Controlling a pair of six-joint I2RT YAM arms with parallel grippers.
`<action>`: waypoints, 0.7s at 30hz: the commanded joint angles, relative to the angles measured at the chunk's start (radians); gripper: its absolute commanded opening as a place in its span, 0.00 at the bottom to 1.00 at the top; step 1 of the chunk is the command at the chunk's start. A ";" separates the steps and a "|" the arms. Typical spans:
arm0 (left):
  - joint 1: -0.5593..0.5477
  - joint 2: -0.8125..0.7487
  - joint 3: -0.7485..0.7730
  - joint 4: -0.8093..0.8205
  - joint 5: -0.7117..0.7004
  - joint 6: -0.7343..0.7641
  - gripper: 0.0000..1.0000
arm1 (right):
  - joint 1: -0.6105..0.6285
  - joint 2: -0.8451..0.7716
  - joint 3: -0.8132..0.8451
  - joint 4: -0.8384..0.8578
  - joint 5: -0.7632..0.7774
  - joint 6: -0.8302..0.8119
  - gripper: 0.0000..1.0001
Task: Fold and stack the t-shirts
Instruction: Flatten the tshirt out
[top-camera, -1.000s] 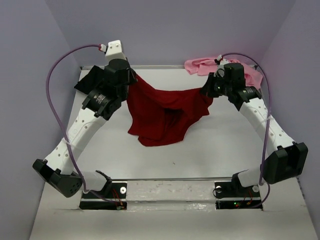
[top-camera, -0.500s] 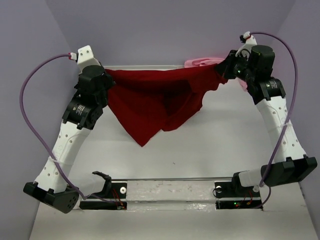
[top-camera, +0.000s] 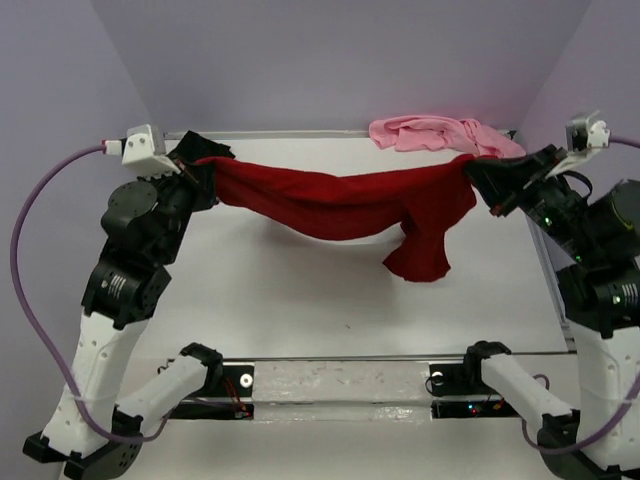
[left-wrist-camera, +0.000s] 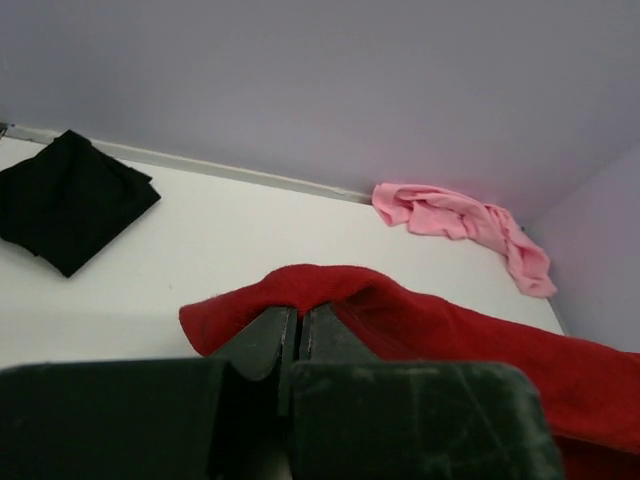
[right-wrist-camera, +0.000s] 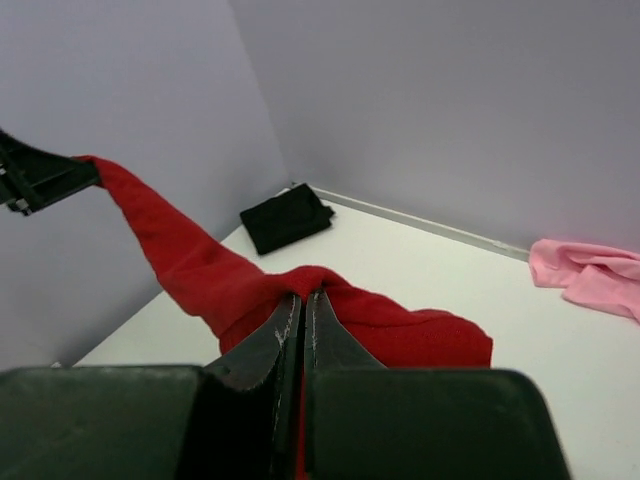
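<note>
The dark red t-shirt (top-camera: 340, 205) hangs stretched in the air between both arms, sagging in the middle, with a flap drooping toward the right (top-camera: 420, 255). My left gripper (top-camera: 203, 168) is shut on its left end (left-wrist-camera: 300, 290). My right gripper (top-camera: 478, 176) is shut on its right end (right-wrist-camera: 310, 282). The black t-shirt (left-wrist-camera: 70, 198) lies folded at the table's far left corner, mostly hidden behind the left arm from above. The light pink t-shirt (top-camera: 440, 134) lies crumpled at the far right by the back wall, also visible in the left wrist view (left-wrist-camera: 460, 222).
Purple walls close in the white table (top-camera: 300, 290) on the back and both sides. The arm bases sit on a metal rail (top-camera: 340, 380) along the near edge. Purple cables loop from each wrist.
Both arms swung outward and lifted, pulling the red t-shirt from a bunched drape into a long stretched band across the table. The left gripper moved left, the right gripper right.
</note>
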 joint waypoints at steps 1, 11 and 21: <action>0.008 -0.157 -0.028 0.047 0.130 0.006 0.00 | 0.001 -0.178 -0.046 0.037 -0.134 0.033 0.00; 0.008 -0.600 -0.100 0.130 0.318 0.037 0.00 | 0.001 -0.541 -0.104 -0.048 -0.123 0.024 0.00; 0.009 -0.853 -0.141 0.122 0.222 0.021 0.00 | 0.001 -0.745 -0.045 -0.114 0.048 -0.045 0.00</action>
